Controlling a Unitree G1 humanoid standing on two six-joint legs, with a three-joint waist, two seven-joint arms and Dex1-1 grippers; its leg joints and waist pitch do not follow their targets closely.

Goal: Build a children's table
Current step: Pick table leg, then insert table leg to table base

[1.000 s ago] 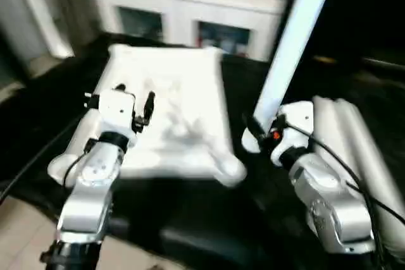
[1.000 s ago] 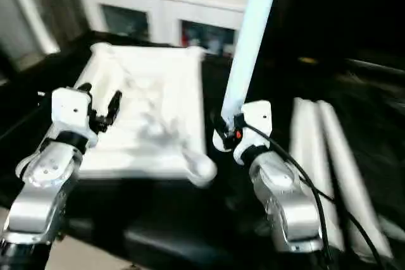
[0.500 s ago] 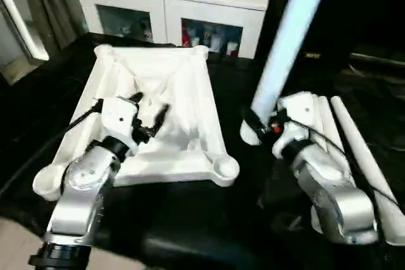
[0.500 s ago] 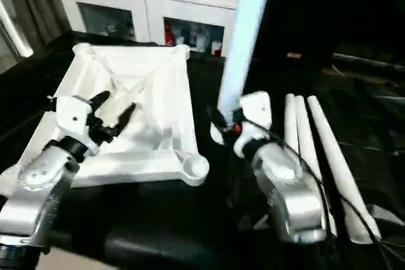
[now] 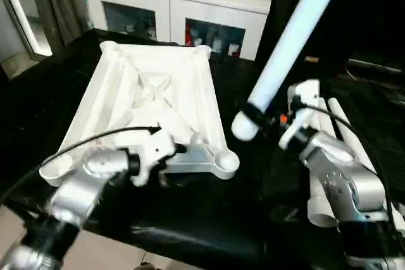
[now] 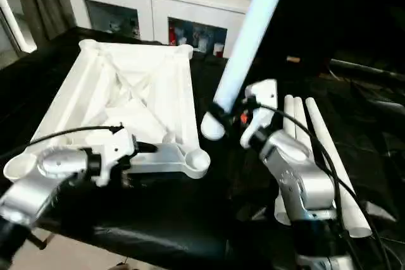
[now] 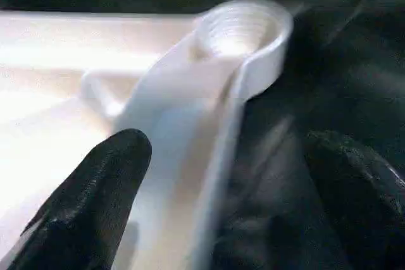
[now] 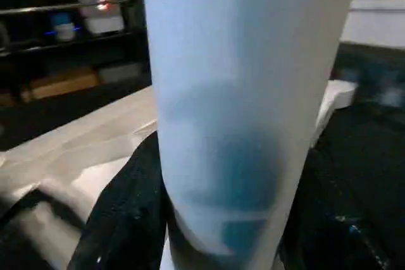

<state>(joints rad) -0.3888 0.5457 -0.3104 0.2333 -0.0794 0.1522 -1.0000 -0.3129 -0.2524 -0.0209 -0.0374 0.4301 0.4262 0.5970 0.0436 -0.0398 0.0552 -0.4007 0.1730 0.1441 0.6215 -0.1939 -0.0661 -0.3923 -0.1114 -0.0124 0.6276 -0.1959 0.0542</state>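
Observation:
The white table top (image 5: 152,93) lies upside down on the black surface, its ribbed underside up. My left gripper (image 5: 172,155) is low at the top's near edge, close to the near right corner socket (image 5: 226,162). In the left wrist view its black fingers (image 7: 95,207) stand open on either side of the rim, with the socket (image 7: 237,30) just beyond. My right gripper (image 5: 271,118) is shut on a long white leg (image 5: 291,36), held upright and leaning. The leg's lower end hangs just right of that socket. The leg (image 8: 247,93) sits between the black fingers (image 8: 120,219).
More white legs (image 6: 319,150) lie side by side on the black surface under my right arm. A white cabinet (image 5: 183,4) with glass-fronted shelves stands behind the table top. The black surface's front edge (image 5: 190,238) runs just below my arms.
My left gripper has dropped from above the top's middle to its near edge by the corner socket, and its fingers have spread. The right gripper still holds the leg. The camera has shifted.

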